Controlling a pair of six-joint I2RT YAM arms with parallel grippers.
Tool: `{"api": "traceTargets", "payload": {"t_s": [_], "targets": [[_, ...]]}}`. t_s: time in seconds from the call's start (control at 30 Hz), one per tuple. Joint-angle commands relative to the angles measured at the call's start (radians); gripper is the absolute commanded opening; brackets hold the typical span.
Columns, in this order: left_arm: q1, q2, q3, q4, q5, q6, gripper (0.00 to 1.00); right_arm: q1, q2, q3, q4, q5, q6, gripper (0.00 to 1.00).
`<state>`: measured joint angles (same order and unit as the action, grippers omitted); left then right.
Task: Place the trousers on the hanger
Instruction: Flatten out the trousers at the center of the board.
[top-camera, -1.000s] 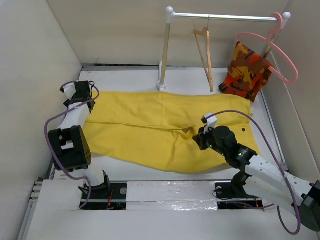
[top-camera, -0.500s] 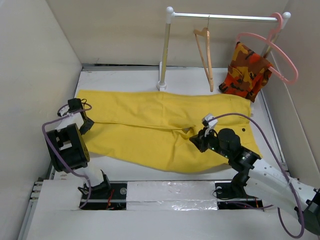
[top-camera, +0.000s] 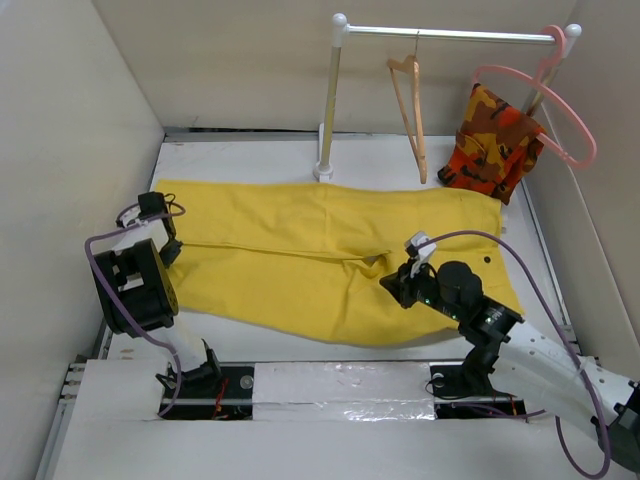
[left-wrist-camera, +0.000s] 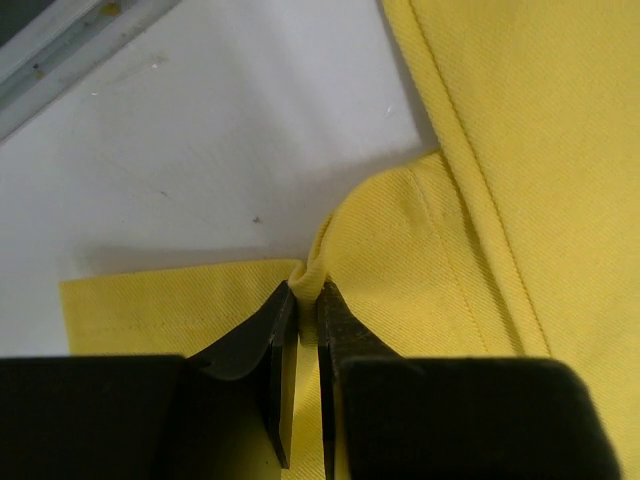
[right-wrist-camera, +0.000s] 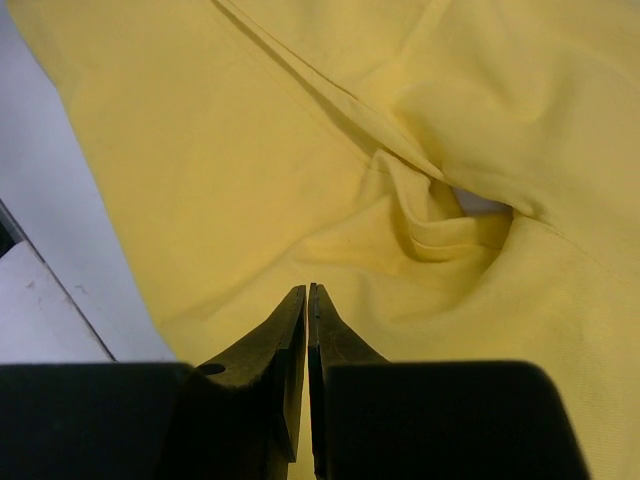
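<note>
Trousers (top-camera: 330, 260): yellow, spread flat on the white bench (top-camera: 250, 160), legs pointing left.
Hanger (top-camera: 410, 110): tan wood, hooked on the rail (top-camera: 450, 35), apart from the trousers.
Left claw (left-wrist-camera: 303, 297): grasping a raised fold at a leg hem.
Right claw (right-wrist-camera: 307, 300): clenched, fingers pressed together, tips over the cloth beside the rumpled crotch.
Camouflage garment (top-camera: 495, 140) and pink hanger (top-camera: 560, 110): at the rail's right end.

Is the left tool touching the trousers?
Touching: the left wrist view shows the left tool shut on a raised fold of the trousers.
</note>
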<state>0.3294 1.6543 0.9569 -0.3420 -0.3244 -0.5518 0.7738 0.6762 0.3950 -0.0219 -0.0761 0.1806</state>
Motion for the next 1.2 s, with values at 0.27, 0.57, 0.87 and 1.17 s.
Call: {"api": "traceTargets", "payload": {"t_s": [0.27,0.57,0.87,1.17], "targets": [[0.011,0.022,0.212,-0.031,-0.237,-0.008,0.0,0.009,0.023,-0.005,0.011,0.134,0.023,0.15],[0.057,0.056,0.256,-0.041,-0.201,0.006,0.0,0.009,0.068,0.019,0.028,0.111,0.016,0.22],[0.066,-0.176,0.111,-0.029,-0.179,-0.045,0.55,0.009,0.158,0.015,0.138,-0.013,0.003,0.31],[0.181,-0.419,-0.113,-0.088,0.011,-0.163,0.51,0.028,0.148,0.021,0.157,-0.082,-0.015,0.0]]}}
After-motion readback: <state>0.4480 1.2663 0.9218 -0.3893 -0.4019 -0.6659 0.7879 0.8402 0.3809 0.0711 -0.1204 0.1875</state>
